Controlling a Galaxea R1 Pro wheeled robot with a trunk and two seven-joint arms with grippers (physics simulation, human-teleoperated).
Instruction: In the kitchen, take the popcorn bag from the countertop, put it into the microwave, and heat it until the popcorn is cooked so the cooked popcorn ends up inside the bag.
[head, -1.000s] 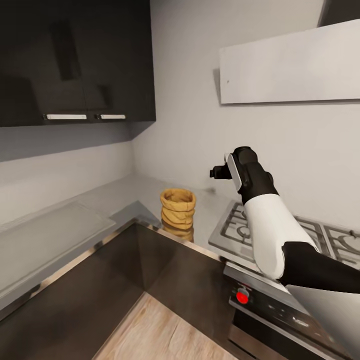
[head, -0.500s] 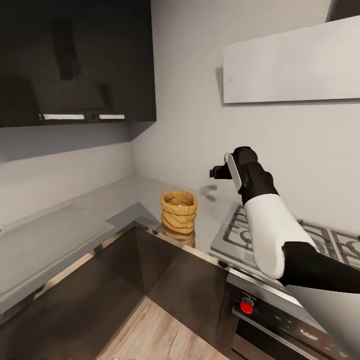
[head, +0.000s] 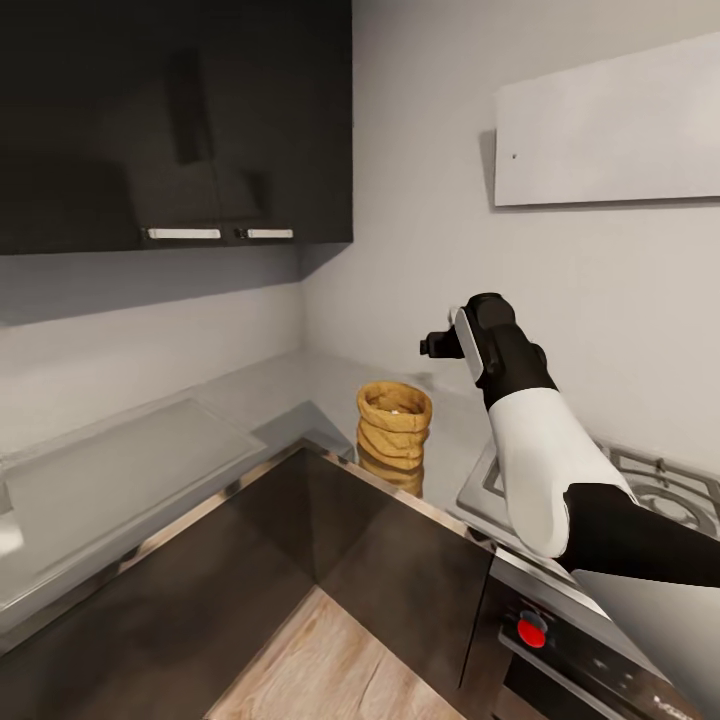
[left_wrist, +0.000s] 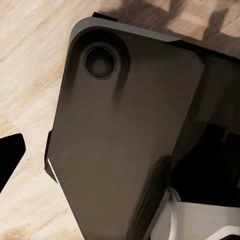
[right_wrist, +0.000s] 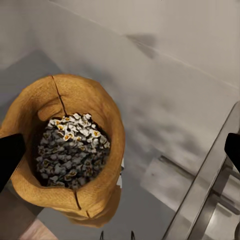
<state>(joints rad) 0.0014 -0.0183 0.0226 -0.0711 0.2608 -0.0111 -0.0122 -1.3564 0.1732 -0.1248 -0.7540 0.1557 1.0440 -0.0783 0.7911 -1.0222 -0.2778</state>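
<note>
Nearest the camera, head view: wood-plank floor (head: 330, 665) and dark cabinet fronts (head: 400, 570) meeting at an inside corner.

Right arm (head: 540, 470): white and black, raised above the worktop's corner; its wrist is above and a little to the right of the sack. Right gripper (right_wrist: 120, 150): two dark fingertips (right_wrist: 10, 155) stand at opposite edges of the right wrist view, jaws released and wide apart, nothing between them but the sack below.

Popcorn bag (head: 393, 430): tan sack, upright on the grey worktop (head: 250, 400) near its front edge, between the inside corner and the gas hob (head: 640, 485). Rim rolled, mouth open. Popcorn (right_wrist: 72, 150): heap of small whitish kernels inside the bag, below the rim.

Oven front (head: 600, 650): black, red knob (head: 531, 632), under the hob.

Farther back: pale wall (head: 420, 200), dark upper cabinets (head: 170, 120), light panel (head: 610, 130).

Left gripper: state cannot be told; the left wrist view shows a dark robot part (left_wrist: 125, 140) over floor.
</note>
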